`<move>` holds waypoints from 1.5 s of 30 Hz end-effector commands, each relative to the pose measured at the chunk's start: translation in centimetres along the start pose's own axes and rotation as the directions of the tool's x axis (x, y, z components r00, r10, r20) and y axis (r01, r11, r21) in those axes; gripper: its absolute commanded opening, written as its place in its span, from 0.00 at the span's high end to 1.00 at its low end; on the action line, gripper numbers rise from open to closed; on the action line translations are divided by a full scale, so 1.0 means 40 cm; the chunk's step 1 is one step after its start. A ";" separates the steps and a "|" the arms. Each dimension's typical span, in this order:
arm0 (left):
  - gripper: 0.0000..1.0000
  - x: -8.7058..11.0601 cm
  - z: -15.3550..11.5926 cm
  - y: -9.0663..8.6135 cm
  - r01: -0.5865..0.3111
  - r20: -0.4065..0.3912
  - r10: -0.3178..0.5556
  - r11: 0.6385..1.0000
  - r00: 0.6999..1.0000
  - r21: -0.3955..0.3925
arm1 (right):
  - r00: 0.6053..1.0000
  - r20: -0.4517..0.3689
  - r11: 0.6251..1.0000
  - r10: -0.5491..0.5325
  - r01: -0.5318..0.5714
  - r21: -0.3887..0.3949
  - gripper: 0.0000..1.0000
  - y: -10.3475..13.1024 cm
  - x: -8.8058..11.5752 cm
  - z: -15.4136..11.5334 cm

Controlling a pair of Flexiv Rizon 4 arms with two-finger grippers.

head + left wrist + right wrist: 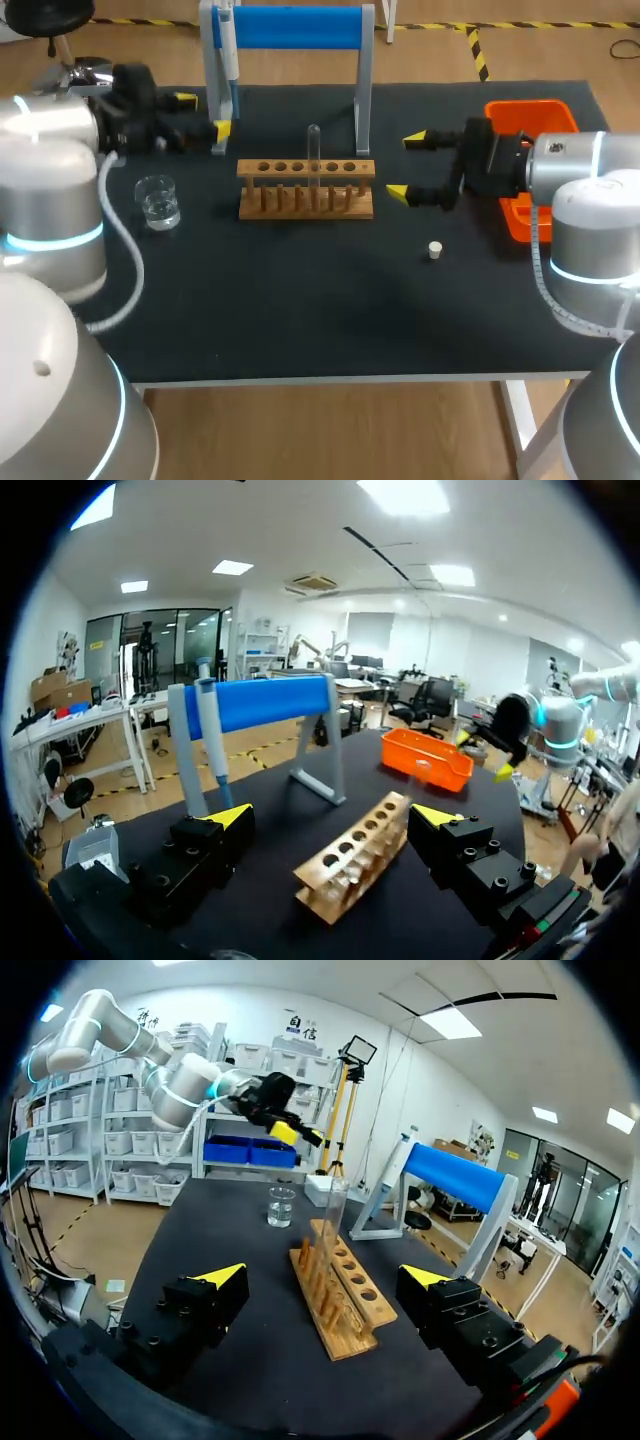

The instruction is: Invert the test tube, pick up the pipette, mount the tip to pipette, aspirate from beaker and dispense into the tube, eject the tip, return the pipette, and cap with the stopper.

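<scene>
Test tube (313, 150) is standing upside down in the rack (305, 188); right tool (406, 166), spread wide, is probably needing a square mid-height pinch. Left tool (203, 114) is hanging spread too.

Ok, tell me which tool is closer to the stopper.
The right tool, by the orange bin; the white stopper lies near it, while the left tool sits beyond the rack.

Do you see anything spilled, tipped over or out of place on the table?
Nothing stands out. The tube stands straight in the rack, the beaker is upright with no spill around it, and the pipette hangs on its stand. Only the stopper lies loose on the table, apart from the rack.
</scene>
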State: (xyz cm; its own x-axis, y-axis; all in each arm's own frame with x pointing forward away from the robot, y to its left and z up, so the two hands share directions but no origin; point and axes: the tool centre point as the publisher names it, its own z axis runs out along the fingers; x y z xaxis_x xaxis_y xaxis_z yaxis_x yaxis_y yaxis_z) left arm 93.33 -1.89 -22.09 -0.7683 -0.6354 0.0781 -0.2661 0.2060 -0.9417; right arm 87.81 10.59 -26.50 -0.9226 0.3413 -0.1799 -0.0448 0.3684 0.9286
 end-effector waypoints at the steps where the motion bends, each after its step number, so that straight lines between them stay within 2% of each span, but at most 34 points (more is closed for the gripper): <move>1: 0.00 0.094 -0.066 0.045 -0.031 0.002 0.031 0.998 1.000 0.060 | 1.000 0.000 1.000 0.000 0.000 0.001 0.00 0.000 0.001 0.000; 6: 0.00 0.145 -0.072 0.076 -0.047 -0.029 0.048 0.998 0.998 0.052 | 1.000 0.000 1.000 0.000 0.000 0.001 0.00 0.000 0.001 0.000; 12: 0.00 0.186 -0.059 0.117 -0.059 -0.060 0.059 0.998 0.996 0.004 | 1.000 0.000 1.000 0.000 0.000 0.001 0.00 0.000 0.001 0.000; 39: 0.00 0.188 -0.058 0.122 -0.056 -0.058 0.056 0.998 0.997 -0.001 | 1.000 0.000 1.000 0.000 0.000 0.001 0.00 0.000 0.001 0.000; 45: 0.00 0.188 -0.058 0.122 -0.056 -0.058 0.056 0.998 0.997 -0.001 | 0.998 -0.060 0.997 -0.005 0.000 -0.083 0.00 -0.009 -0.035 0.016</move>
State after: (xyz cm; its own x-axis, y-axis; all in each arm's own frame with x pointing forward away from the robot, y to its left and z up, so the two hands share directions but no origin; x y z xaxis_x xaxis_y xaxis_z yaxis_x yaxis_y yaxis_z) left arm 84.96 -3.80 -25.22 -0.8166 -0.5753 0.0462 -0.2253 0.2441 -0.9432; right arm 88.06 10.98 -26.24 -0.9318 0.3200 -0.1716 -0.0592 0.3324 0.9413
